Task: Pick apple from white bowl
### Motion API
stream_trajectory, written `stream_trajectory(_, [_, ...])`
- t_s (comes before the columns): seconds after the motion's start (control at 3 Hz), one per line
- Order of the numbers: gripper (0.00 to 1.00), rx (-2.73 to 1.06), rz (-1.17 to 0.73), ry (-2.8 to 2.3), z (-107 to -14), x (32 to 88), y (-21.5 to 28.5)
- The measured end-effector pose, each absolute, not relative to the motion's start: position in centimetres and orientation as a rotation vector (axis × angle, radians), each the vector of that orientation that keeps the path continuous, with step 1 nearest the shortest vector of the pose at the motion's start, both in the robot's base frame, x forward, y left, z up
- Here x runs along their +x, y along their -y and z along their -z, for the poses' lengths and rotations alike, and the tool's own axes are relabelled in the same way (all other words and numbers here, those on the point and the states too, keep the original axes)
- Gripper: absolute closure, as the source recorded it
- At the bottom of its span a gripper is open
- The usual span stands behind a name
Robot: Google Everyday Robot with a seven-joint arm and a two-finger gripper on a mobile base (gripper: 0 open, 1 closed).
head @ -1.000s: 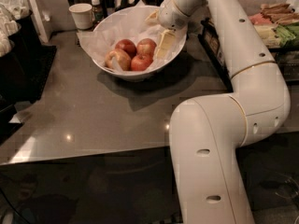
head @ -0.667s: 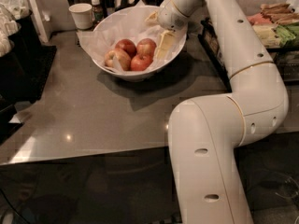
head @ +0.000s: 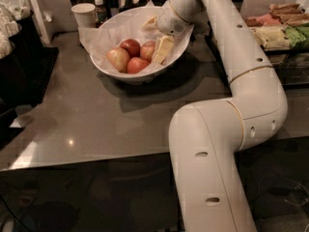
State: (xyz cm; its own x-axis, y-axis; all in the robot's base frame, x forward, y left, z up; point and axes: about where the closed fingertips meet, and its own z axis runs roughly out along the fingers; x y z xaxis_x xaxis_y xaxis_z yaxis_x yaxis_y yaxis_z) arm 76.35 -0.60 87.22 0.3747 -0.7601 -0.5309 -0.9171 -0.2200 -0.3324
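Observation:
The white bowl (head: 104, 64), lined with crumpled white paper, stands at the back of the grey table. It holds four apples. The apple (head: 147, 50), red with paler streaks, lies at the right of the pile. A paler yellow-pink apple (head: 118, 59) and two deeper red apples (head: 130, 46) (head: 137, 65) lie to its left. My gripper (head: 155, 36) reaches down into the bowl's right side from above. It is open. One cream finger (head: 162, 49) stands right beside the apple, partly hiding it. The other finger (head: 150, 22) is further back.
A white paper cup (head: 84, 14) and a small bottle (head: 99, 8) stand behind the bowl. A black stand (head: 19, 66) fills the left. A tray of packaged food (head: 275, 30) lies at the right. My arm's elbow (head: 217, 144) looms over the table's front edge.
The gripper has shifted a little to the left inside the bowl, bringing its near finger closer to the apple. The apples have moved a little to the left.

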Motion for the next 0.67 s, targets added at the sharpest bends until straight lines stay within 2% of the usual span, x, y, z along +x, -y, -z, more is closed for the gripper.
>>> stream_trajectory(0.67, [0.2,-2.04,-0.363,-1.425,-86.68,76.44,-0.25])
